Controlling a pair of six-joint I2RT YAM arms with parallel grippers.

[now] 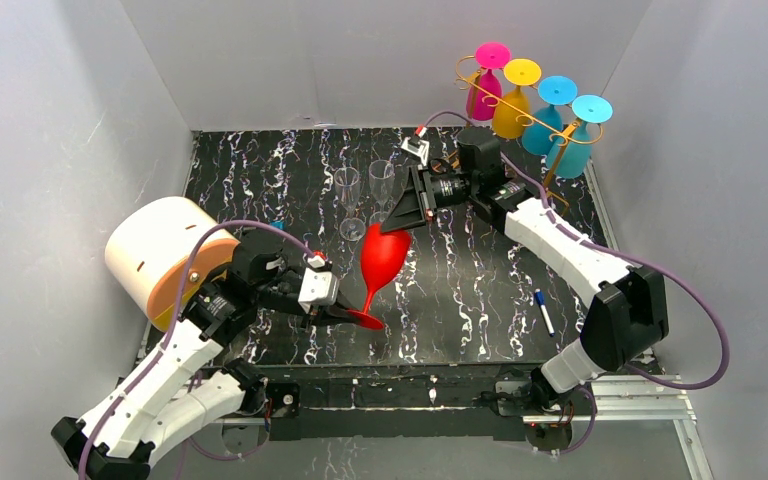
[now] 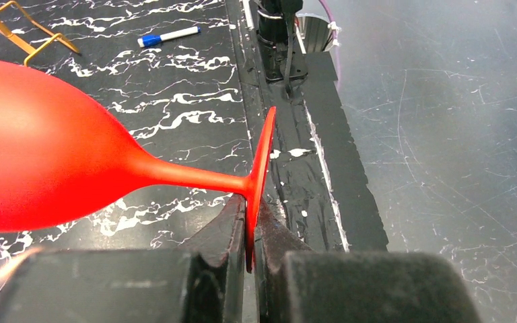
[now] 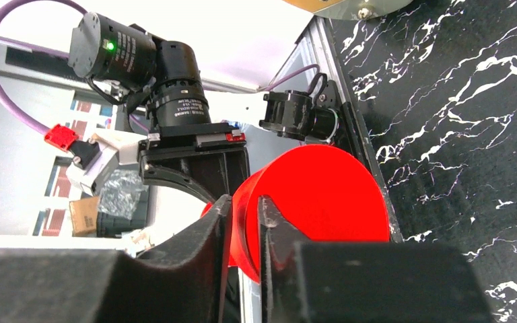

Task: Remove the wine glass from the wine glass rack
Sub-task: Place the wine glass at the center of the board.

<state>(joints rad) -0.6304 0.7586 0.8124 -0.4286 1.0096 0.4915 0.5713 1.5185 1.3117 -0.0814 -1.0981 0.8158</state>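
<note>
The left claw (image 2: pixel 250 222) is clamped tight on the thin edge of the flat foot of the red wine glass (image 2: pixel 40 155), at the bottom centre of its own view. The right claw (image 3: pixel 244 215) has its jaws drawn close, with the wall of the bowl's rim between them, one finger inside the mouth and one outside. Whether it touches both sides, and how firm any pinch is, I cannot tell. The glass hangs over the middle of the dark table (image 1: pixel 480 290), well apart from the gold rack (image 1: pixel 560 150) in the upper right of the overhead view. Its long axis lies tilted, running from the foot at lower centre up to the mouth, which points toward the upper right. I judge this a hand-over. The rim pinch should be snug but gentle, and neither claw should twist across the stem while both hold.
</note>
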